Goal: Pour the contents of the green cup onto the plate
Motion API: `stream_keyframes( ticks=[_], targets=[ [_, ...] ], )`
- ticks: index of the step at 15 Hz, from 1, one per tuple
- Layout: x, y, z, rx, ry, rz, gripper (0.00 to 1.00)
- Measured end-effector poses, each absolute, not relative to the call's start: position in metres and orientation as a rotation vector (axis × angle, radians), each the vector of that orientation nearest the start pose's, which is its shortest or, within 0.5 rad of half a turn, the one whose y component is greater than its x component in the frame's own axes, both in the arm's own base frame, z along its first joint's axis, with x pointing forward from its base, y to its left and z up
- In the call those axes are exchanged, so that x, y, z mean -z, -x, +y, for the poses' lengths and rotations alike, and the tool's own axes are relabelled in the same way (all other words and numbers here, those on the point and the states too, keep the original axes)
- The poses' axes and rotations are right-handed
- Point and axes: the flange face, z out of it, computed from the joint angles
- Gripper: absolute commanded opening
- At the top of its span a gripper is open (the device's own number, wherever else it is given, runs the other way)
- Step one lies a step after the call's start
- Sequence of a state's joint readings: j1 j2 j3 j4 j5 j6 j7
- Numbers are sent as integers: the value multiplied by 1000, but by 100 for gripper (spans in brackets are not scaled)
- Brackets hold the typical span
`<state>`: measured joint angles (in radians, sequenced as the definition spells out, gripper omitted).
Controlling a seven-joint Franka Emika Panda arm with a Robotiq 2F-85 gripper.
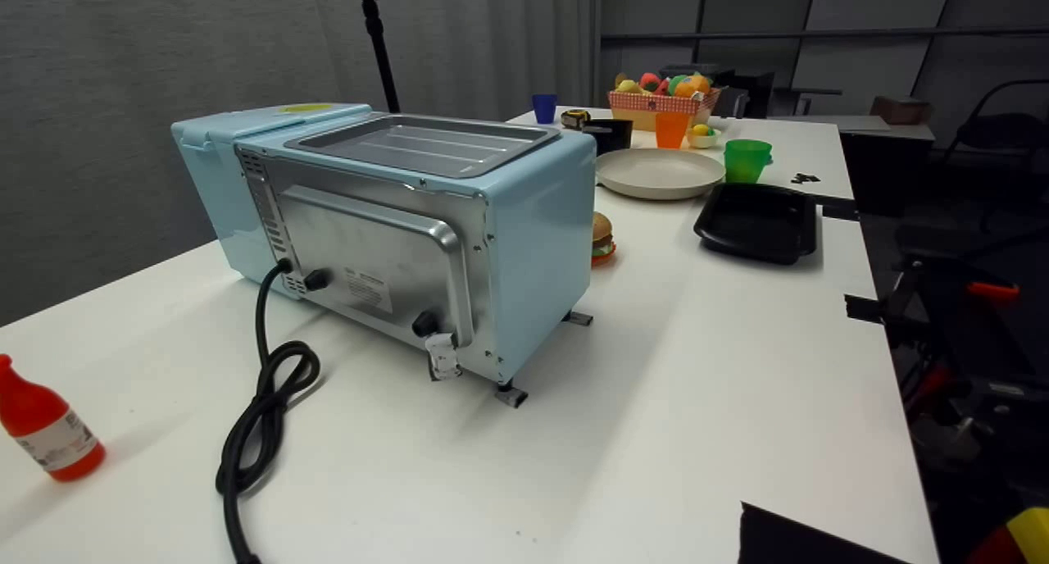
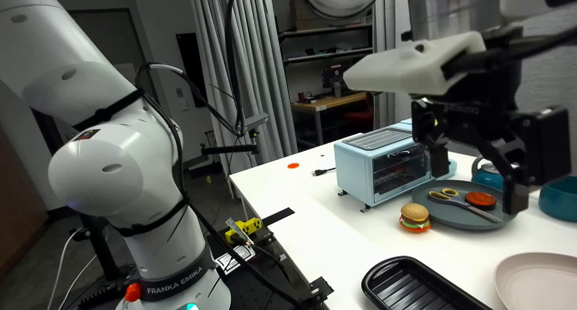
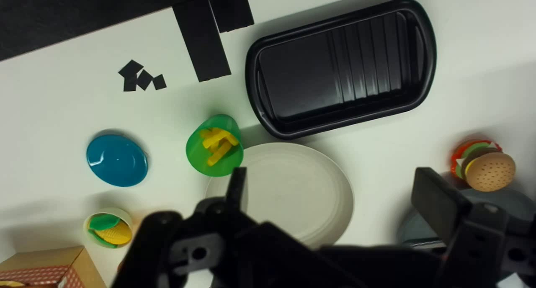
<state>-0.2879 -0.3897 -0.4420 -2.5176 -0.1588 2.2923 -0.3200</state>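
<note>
A boxy pale-blue metal toaster oven point(image 1: 385, 244) stands well apart from the round, flat cream plate point(image 3: 301, 196); just beside that plate sit a glossy black oblong dish point(image 3: 301, 74) and, upright, the small green plastic cup point(image 1: 744, 162) of yellow sticks point(image 3: 220, 153). Pointing down above the plate's level, the black two-fingered gripper point(image 2: 477, 178) has its jaws spread wide, released.

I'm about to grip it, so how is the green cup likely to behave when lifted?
The green cup looks like thin plastic, so it's probably light and may flex if squeezed hard. The yellow pieces inside look loose, so they could slide or spill if it tilts.
</note>
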Motion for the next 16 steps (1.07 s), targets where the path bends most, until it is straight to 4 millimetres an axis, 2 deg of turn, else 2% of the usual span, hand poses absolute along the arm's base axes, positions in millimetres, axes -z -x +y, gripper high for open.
stream_keyframes(
  ticks=[5,10,13,16],
  targets=[
    [-362,-340,-317,100,3168,509,100],
    [-320,-361,-341,-15,3205,543,100],
    [-309,-371,-354,-60,3220,567,100],
    [-308,-374,-357,-64,3225,570,100]
  ],
)
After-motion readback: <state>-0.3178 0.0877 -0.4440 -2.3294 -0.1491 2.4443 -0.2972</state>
